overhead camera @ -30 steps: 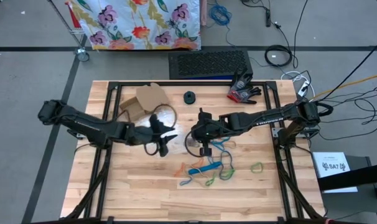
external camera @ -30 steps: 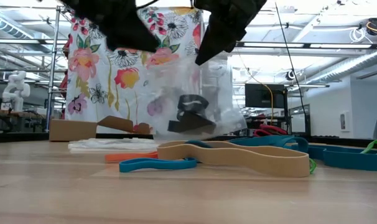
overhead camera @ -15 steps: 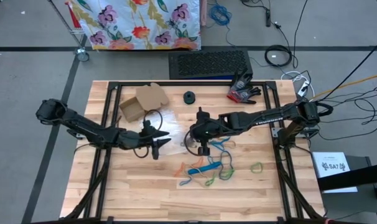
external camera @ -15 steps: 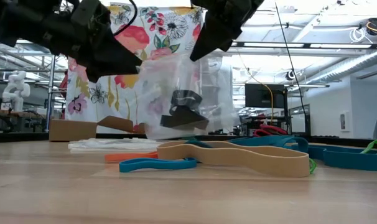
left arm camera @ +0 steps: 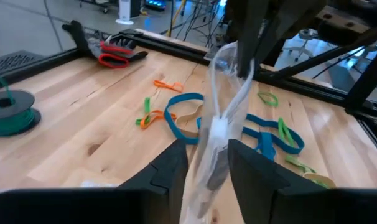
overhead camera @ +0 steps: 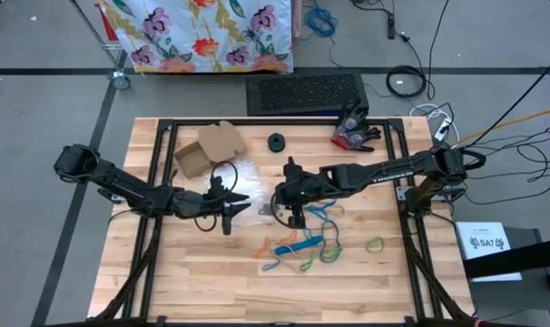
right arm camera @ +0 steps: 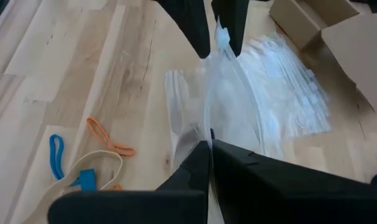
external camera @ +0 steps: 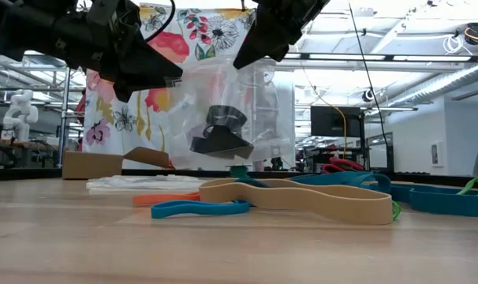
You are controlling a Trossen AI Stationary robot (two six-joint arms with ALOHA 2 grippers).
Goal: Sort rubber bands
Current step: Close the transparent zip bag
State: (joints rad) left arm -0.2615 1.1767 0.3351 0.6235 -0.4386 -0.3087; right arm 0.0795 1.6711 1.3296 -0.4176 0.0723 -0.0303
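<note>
The rubber bands (overhead camera: 304, 243) are lying in a loose tangle on the desk (overhead camera: 193, 272) — blue, tan, orange and green loops overlapping, with one green loop (overhead camera: 374, 243) sitting apart on the right arm's side. They look light, thin and floppy, likely to sag, stretch or snag on a neighbour when lifted, so the safest hold is probably a pinch across a single free strand at the edge of the pile, not a stab into the middle. Just beside the pile, a clear plastic bag (external camera: 223, 118) is hanging above the desk with dark bands (external camera: 218, 136) already sitting in its bottom. The right pincer (overhead camera: 294, 194) is clamping fully closed on the bag's top edge and carrying it. The left pincer (overhead camera: 235, 203) is reaching in from the other side, its fingers (left arm camera: 170, 171) straddling the film with a gap on each side — not gripping it. The bag is soft and slippery, so its mouth will likely need holding at both edges to stay open. A cardboard box (overhead camera: 211, 145) and a stack of spare bags (right arm camera: 288, 93) are lying behind.
</note>
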